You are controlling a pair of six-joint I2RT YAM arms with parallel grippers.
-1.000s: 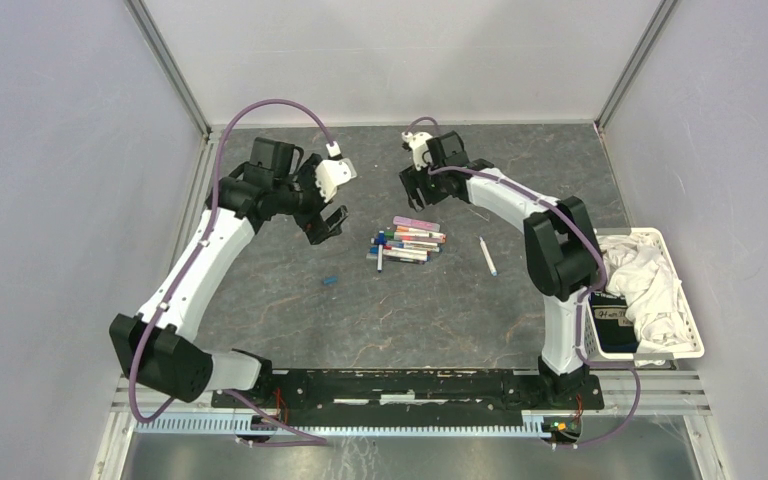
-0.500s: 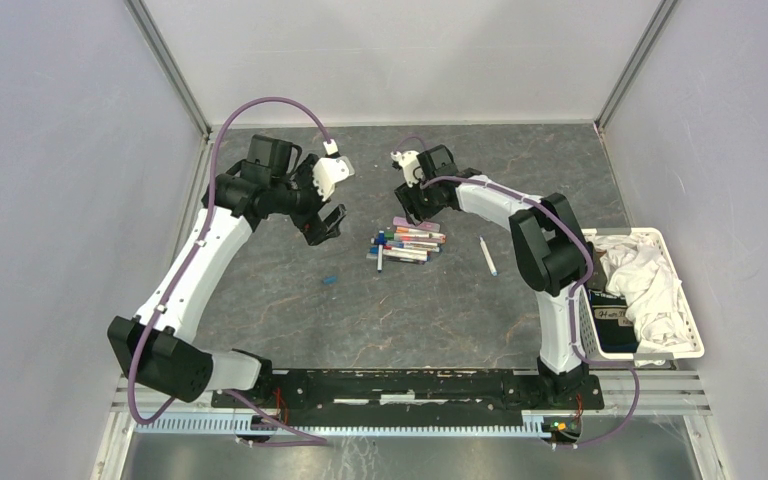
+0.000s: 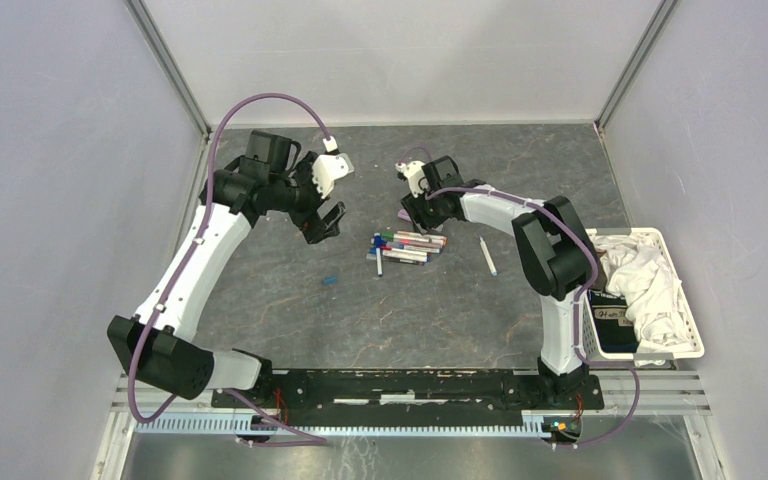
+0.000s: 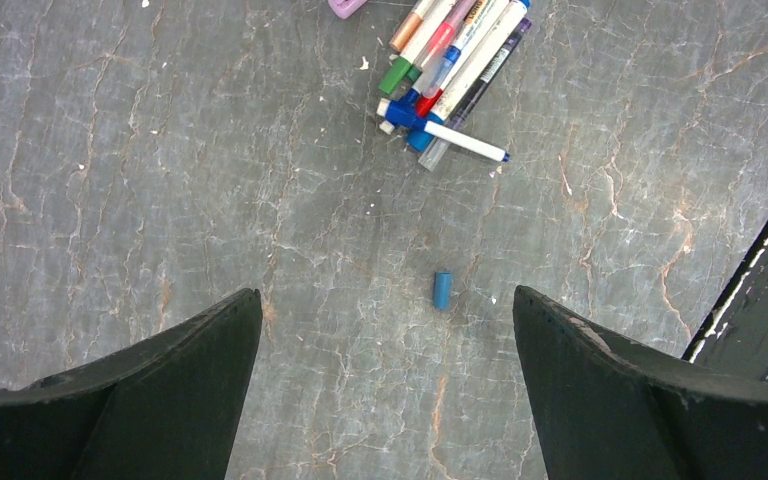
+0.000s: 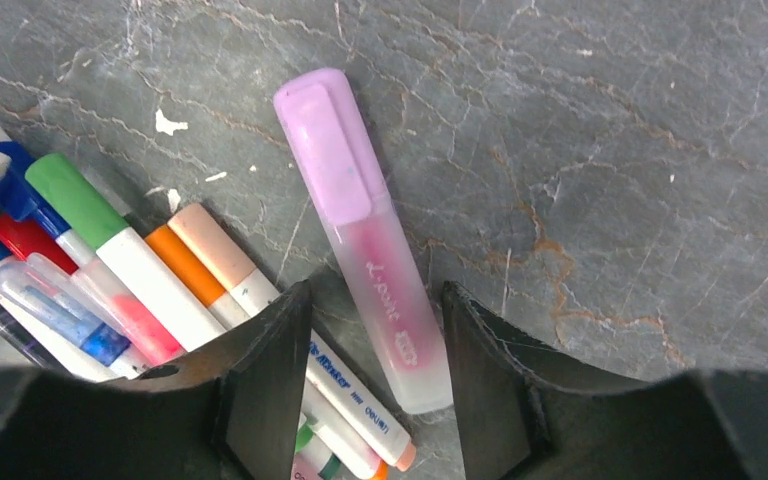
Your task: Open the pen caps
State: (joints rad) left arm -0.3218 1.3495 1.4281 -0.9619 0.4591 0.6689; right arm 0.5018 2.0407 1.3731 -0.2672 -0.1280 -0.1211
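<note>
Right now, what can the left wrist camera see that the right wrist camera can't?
Only the left wrist camera shows the loose blue cap, lying alone on the table ahead of the open left gripper. Only the right wrist camera shows the whole pink highlighter, with its clear end between the fingers of the closing right gripper. Both show the pile of pens, including the one with the green cap.

walls (image 3: 390, 50) pale grey, 9/12/3 o'clock | tabletop (image 3: 290, 320) dk grey marbled | white basket (image 3: 660, 354) @ 4 | black rail (image 3: 400, 385) @ 6
</note>
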